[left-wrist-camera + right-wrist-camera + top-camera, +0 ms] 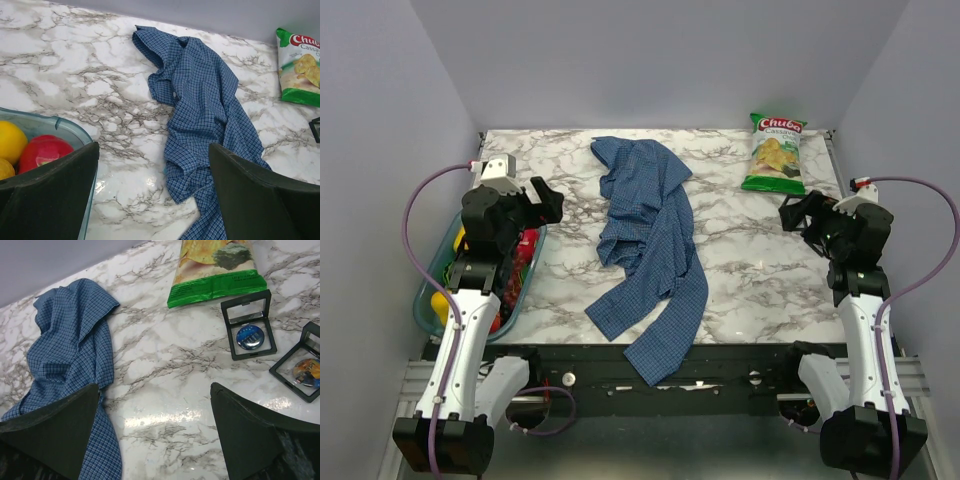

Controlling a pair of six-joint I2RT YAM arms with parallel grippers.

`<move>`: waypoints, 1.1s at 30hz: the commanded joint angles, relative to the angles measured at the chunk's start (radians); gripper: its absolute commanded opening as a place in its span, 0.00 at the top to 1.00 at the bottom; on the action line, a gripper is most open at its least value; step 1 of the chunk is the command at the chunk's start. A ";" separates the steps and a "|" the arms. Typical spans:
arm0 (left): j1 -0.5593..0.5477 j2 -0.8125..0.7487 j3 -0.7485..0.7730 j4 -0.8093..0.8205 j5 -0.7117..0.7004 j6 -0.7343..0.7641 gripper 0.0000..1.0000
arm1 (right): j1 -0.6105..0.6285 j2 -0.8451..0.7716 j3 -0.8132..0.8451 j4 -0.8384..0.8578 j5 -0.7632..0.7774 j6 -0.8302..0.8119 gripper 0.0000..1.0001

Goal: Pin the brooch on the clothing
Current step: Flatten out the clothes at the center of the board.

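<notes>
well apart, crumpled shirt between left hand and right hand, both wide open, empty

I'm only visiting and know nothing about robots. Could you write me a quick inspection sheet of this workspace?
Surface: white marbled table, glossy.
Job's things: blue checked shirt crumpled mid-table, one end over the near edge; two round brooches in black frame cases on the right, apart from the shirt.
Clutter: green chip bag far right; teal bin of fruit at left.
Grippers: left gripper and right gripper open, holding nothing.
Cables: purple cables loop beside each arm.
Surroundings: plain grey walls.
</notes>
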 commanded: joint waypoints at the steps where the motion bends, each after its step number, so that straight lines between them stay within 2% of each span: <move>1: 0.002 -0.034 -0.021 0.021 -0.026 0.024 0.01 | -0.004 -0.010 0.018 -0.015 -0.043 -0.009 0.01; 6: -0.009 0.002 -0.030 -0.004 -0.033 0.051 0.01 | -0.001 -0.021 -0.014 0.015 -0.144 -0.015 0.05; 9: -0.041 0.041 -0.021 -0.016 -0.006 0.066 0.01 | 0.041 -0.044 -0.043 0.052 -0.111 -0.022 0.07; 11: -0.107 0.059 -0.021 -0.021 0.002 0.084 0.01 | 0.143 -0.047 -0.053 0.062 -0.045 -0.047 0.06; 12: -0.130 0.082 -0.018 -0.024 -0.002 0.089 0.01 | 0.191 -0.043 -0.047 0.057 0.041 -0.058 0.06; 13: -0.177 0.094 -0.018 -0.028 -0.001 0.093 0.01 | 0.285 -0.029 -0.033 0.043 0.076 -0.072 0.06; 18: -0.282 0.203 -0.029 -0.004 0.082 0.098 0.01 | 0.433 0.094 -0.018 0.074 0.133 -0.015 0.07; 25: -0.314 0.450 0.043 -0.116 0.103 0.094 0.01 | 0.686 0.238 0.033 0.048 0.298 0.050 0.09; 28: -0.314 0.512 0.057 -0.122 0.083 0.094 0.01 | 0.763 0.302 0.039 0.055 0.356 0.089 0.11; 33: -0.313 0.577 0.080 -0.105 0.022 0.095 0.01 | 0.838 0.425 0.090 0.054 0.370 0.097 0.12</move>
